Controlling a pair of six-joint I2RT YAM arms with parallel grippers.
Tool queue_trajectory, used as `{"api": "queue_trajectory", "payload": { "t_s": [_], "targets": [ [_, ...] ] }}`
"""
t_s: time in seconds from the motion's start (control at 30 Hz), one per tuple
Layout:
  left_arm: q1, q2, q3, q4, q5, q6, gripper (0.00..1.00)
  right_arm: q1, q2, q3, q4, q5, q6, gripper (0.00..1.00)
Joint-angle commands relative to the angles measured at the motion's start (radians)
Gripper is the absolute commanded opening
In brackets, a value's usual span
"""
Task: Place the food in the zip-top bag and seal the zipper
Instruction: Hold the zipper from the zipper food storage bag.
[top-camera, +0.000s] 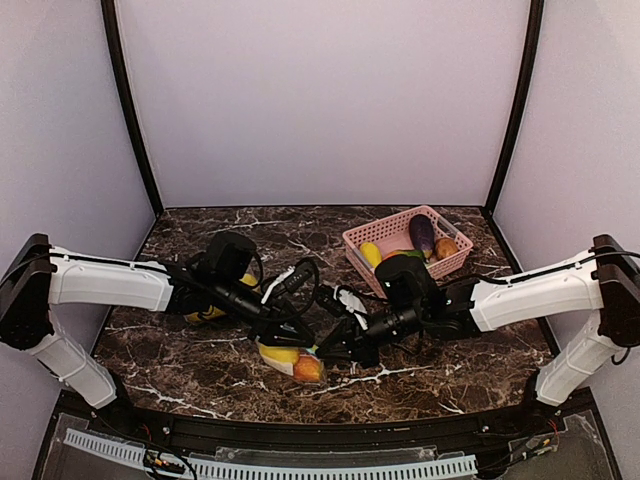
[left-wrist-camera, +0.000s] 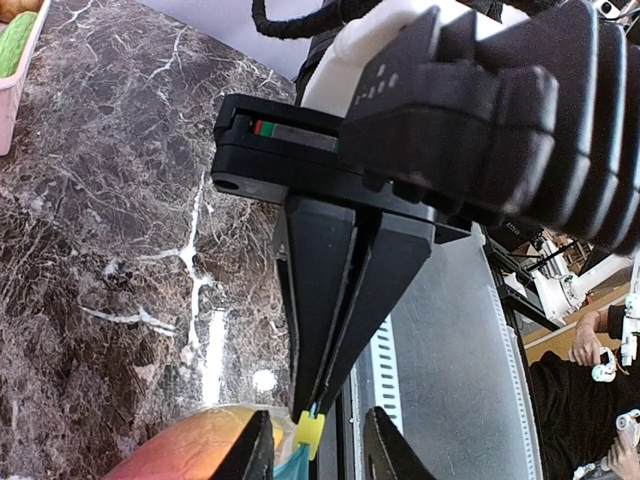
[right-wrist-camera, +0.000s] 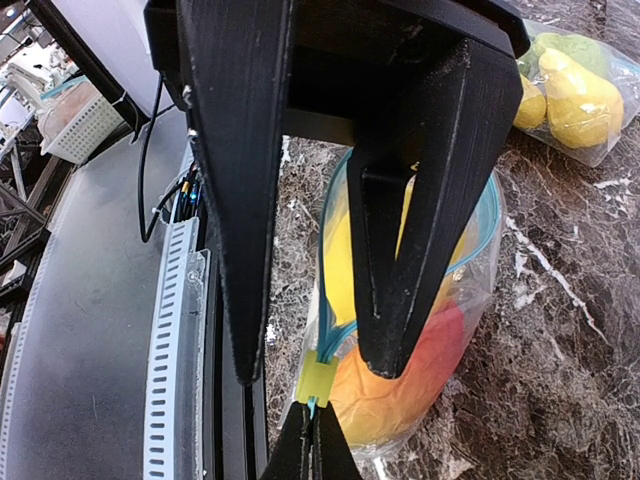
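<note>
**Inspector:** What is recorded from the top view?

**Recorder:** A zip-top bag (top-camera: 292, 360) is seen lying on the marble table (top-camera: 200, 370) near the front edge, with yellow and orange-red food (top-camera: 308, 368) inside. Yellow, purple, orange and green pieces are left in the pink basket (top-camera: 380, 224). Loading is judged part done.

**Inspector:** The left wrist view?

**Recorder:** The left gripper (left-wrist-camera: 318, 425) is seen with jaws apart, the yellow slider (left-wrist-camera: 310, 434) standing between them. The right gripper (left-wrist-camera: 314, 400) is pinched closed on the bag's zip edge, just beside that slider.

**Inspector:** The right wrist view?

**Recorder:** The zipper tracks (right-wrist-camera: 492, 205) are seen spread apart above the slider, so sealing is judged not done. A second bag (right-wrist-camera: 575, 90) with yellow and green pieces is noted behind. Its closure cannot be told.

**Inspector:** Any writing?

**Recorder:** No brand, label or legible text is found in any view.
</note>
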Motion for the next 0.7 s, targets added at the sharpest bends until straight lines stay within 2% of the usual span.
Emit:
{"api": "queue_trajectory", "payload": {
  "t_s": [0.0, 0.13, 0.3, 0.67],
  "targets": [
    [-0.007, 0.008, -0.002, -0.019, -0.006, 0.009, 0.31, -0.008, -0.022, -0.003, 0.044, -0.01, 0.008, 0.0],
    [-0.01, 0.016, 0.005, -0.026, -0.028, 0.011, 0.36, -0.009, -0.019, 0.0, 0.04, -0.016, 0.009, 0.0],
    [-0.022, 0.032, 0.019, -0.037, -0.035, 0.02, 0.36, -0.008, -0.016, 0.002, 0.038, -0.016, 0.01, 0.0],
    [-0.023, 0.027, 0.022, -0.049, -0.036, 0.024, 0.1, -0.01, -0.011, 0.0, 0.031, 0.0, 0.011, 0.0]
  ]
}}
